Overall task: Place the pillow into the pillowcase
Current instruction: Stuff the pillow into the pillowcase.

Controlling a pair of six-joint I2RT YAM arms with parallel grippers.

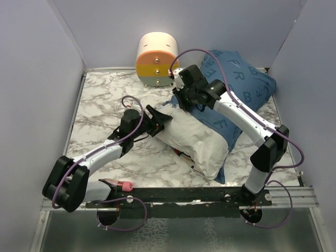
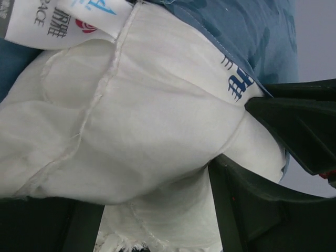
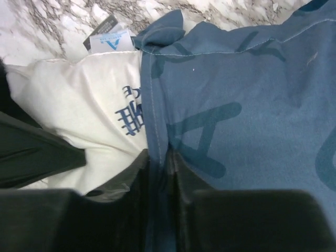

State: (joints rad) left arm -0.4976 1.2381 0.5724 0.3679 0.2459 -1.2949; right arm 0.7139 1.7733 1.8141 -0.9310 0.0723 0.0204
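I find right claw [image 3: 157,176] pinching pillowcase [image 3: 236,105] hem; left claw [image 1: 160,115], spread wide, sits nearest bare end of pillow [image 1: 197,139].

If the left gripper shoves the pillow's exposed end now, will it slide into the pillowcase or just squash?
The pillow likely squashes first: it bulges softly inside the left gripper. The pillowcase looks thin and limp, so its hem may bunch.

Pillow [image 1: 198,146] far end hidden in pillowcase [image 1: 247,86]; tag [image 2: 63,23] txt cut off.
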